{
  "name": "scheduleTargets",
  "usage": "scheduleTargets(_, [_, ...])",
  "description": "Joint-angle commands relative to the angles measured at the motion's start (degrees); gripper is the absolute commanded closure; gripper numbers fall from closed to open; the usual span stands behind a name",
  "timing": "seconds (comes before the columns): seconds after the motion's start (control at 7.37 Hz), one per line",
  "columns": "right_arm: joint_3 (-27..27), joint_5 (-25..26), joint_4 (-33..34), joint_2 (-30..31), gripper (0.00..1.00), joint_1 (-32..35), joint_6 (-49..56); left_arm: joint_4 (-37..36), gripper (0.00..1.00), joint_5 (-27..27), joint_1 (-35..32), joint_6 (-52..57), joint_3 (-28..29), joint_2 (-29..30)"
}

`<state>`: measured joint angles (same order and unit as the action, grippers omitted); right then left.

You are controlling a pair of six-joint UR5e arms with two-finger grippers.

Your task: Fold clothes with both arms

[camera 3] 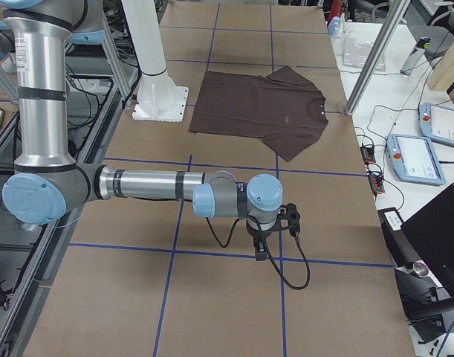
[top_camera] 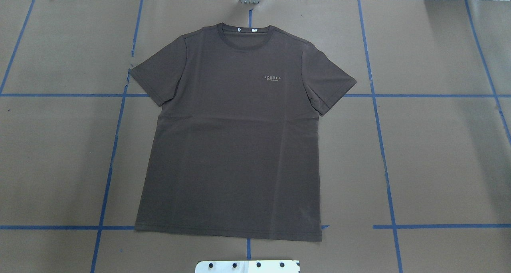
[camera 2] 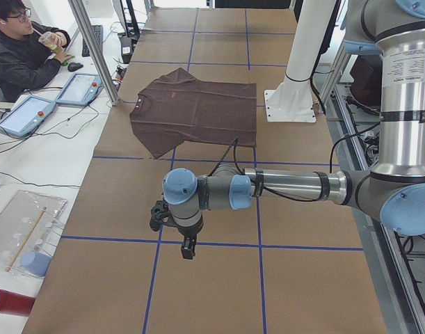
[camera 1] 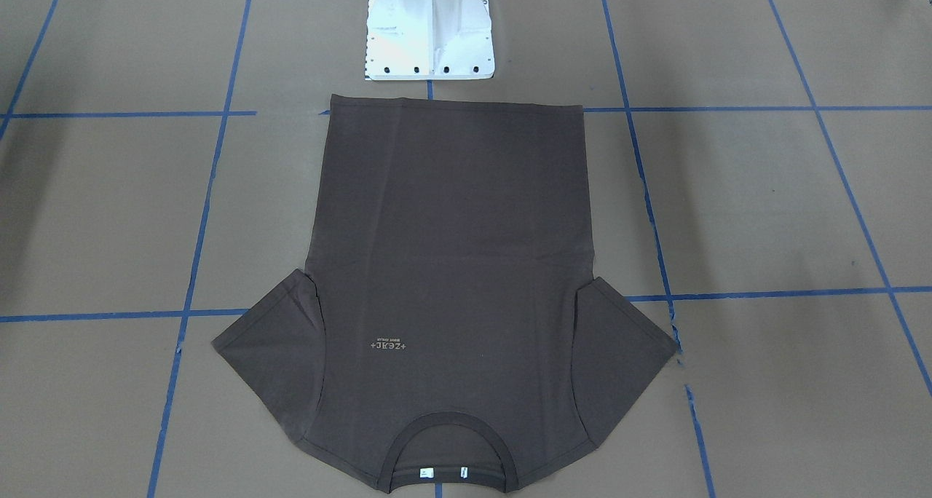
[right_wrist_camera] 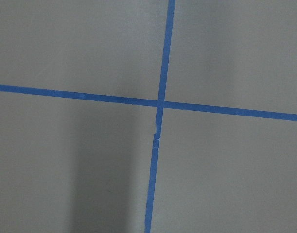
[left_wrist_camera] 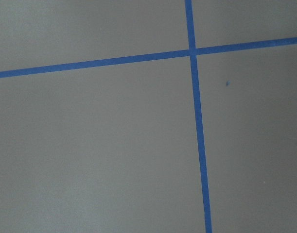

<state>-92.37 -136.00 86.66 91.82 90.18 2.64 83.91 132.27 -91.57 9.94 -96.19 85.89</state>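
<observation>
The brown T-shirt lies flat and spread out, front side up, not folded. Its bottom edge is near the white base, and its round collar is on the far side from the base. Small pale letters sit on the chest. White tags show inside the neck. The left arm and right arm reach out low, one to each side of the base, well apart from the shirt.

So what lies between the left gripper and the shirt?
Only bare brown paper crossed by blue tape lines, as the exterior left view shows. The left gripper hangs well short of the shirt.
</observation>
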Motion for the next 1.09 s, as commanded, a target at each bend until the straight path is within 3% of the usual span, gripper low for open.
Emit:
scheduleTargets(0.0, [-0.09,0.12,0.0,0.03,0.0,0.0,0.0,0.03,0.0,0.0,-0.02,-0.01,-0.14,-0.02])
scheduleTargets(0.41, [0.43,-0.76,-0.79,-3.03,0.0,-2.36,-0.18,3.0,0.0,0.26,0.07,-0.01,-0.05,4.7])
scheduleTargets(0.54, [0.44,-0.41,-1.58,-8.88,0.0,-5.94,-3.74,4.15,0.0,0.53,0.16,0.42,0.12,5.77])
scheduleTargets(0.81, [1.57,-0.67,-1.58,-16.81,0.0,-15.07,-16.36,17.62,0.0,0.53,0.25,0.08,1.62,4.74])
scheduleTargets(0.95, [1.93,-0.5,-1.58,-21.55,0.0,-19.73,-22.44,19.78,0.0,0.44,0.33,-0.01,2.49,4.55])
